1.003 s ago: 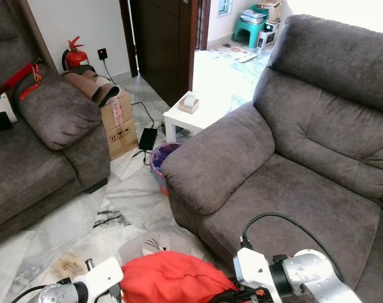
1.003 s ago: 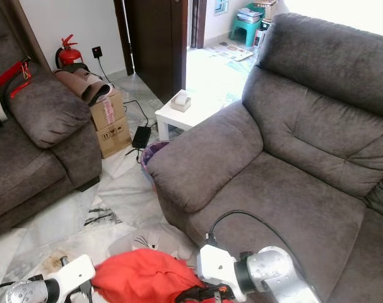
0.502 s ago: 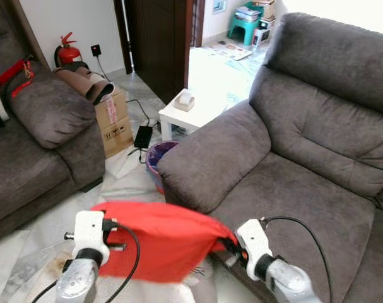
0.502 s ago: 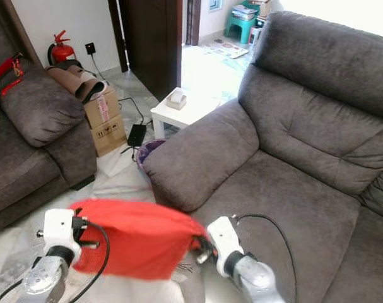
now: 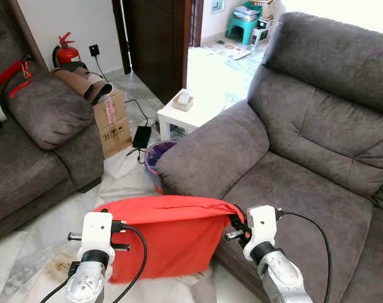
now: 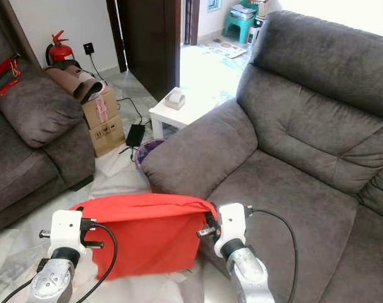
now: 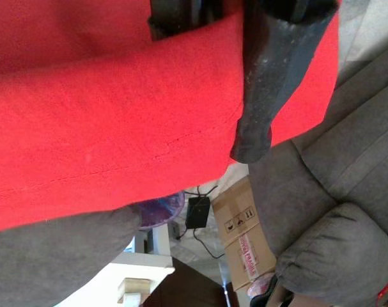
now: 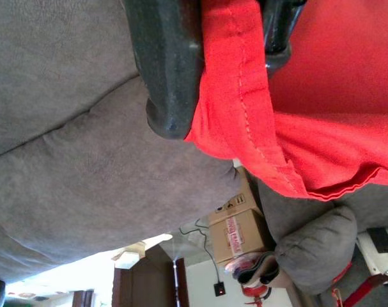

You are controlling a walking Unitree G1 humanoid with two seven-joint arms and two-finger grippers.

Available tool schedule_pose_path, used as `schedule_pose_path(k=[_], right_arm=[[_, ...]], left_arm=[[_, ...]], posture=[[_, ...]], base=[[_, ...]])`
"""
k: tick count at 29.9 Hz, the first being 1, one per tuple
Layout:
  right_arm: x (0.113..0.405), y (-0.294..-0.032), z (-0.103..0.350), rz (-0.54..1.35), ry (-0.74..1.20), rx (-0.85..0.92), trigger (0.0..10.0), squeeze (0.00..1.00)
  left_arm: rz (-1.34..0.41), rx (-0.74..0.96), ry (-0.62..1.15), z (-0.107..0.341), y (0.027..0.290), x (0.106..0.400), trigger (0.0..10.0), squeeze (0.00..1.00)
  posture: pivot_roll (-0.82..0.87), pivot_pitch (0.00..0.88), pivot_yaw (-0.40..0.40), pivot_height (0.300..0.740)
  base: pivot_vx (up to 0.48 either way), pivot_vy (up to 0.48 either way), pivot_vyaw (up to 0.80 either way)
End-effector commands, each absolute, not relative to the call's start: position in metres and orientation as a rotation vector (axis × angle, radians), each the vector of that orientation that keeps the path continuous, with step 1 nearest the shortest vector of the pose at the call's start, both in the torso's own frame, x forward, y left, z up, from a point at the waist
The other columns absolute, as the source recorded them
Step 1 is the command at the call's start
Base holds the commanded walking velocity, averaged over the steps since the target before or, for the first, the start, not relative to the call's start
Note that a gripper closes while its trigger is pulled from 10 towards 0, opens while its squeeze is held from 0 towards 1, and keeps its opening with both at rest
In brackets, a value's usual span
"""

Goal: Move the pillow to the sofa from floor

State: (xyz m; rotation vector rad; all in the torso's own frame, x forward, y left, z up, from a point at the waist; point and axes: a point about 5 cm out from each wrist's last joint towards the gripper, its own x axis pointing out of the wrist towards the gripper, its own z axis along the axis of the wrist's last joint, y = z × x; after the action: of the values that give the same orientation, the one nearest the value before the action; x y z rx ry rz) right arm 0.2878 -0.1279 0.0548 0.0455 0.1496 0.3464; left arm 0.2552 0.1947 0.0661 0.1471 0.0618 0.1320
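While two grippers pinch it, one red cloth point(image 5: 159, 237), left gripper point(image 7: 213, 77), right gripper point(image 8: 213, 70), two grey sofas.

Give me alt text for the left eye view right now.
Both pincers, left and right, hold a red cloth stretched between them above the floor, beside the grey sofa. A small white table stands behind.

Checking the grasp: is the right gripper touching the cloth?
Touching. The right wrist view shows the right gripper with its fingers closed over the cloth edge, red fabric pinched between them.
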Motion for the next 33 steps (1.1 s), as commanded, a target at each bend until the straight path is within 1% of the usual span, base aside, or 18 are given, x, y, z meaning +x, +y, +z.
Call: schedule_pose_path(k=[1, 5, 14, 16, 26, 33], right_arm=[[0.2918, -0.1383, 0.0592, 0.275, 0.112, 0.048, 10.0, 0.00], [0.2944, -0.1376, 0.0615, 0.246, 0.095, 0.078, 10.0, 0.00], [0.2955, -0.1333, 0.0634, 0.257, 0.071, 0.055, 10.0, 0.00], [0.2950, -0.1330, 0.0597, 0.265, 0.093, 0.019, 10.0, 0.00], [0.2944, -0.1373, 0.0640, 0.277, 0.060, 0.018, 10.0, 0.00], [0.2952, -0.1383, 0.0627, 0.287, 0.067, 0.018, 10.0, 0.00]], left_arm=[[0.196, 0.152, -0.038, 0.0875, 0.2027, 0.2574, 10.0, 0.00], [0.202, 0.161, -0.044, 0.0889, 0.2027, 0.2584, 10.0, 0.00], [0.179, 0.175, -0.031, 0.0866, 0.2003, 0.2597, 10.0, 0.00], [0.175, 0.178, -0.029, 0.0863, 0.1996, 0.2596, 10.0, 0.00], [0.181, 0.178, -0.024, 0.0842, 0.1989, 0.2591, 10.0, 0.00], [0.190, 0.172, -0.014, 0.0828, 0.2002, 0.2581, 10.0, 0.00]], posture=[[0.10, 0.094, -0.006, 0.740], [0.10, 0.087, -0.002, 0.740], [0.10, 0.084, -0.001, 0.740], [0.10, 0.088, -0.002, 0.740], [0.09, 0.109, -0.012, 0.740], [0.10, 0.118, -0.015, 0.740]], base=[[0.000, 0.000, 0.00], [0.000, 0.000, 0.00], [0.000, 0.000, 0.00], [0.000, 0.000, 0.00], [0.000, 0.000, 0.00], [-0.319, 0.000, 0.00]])
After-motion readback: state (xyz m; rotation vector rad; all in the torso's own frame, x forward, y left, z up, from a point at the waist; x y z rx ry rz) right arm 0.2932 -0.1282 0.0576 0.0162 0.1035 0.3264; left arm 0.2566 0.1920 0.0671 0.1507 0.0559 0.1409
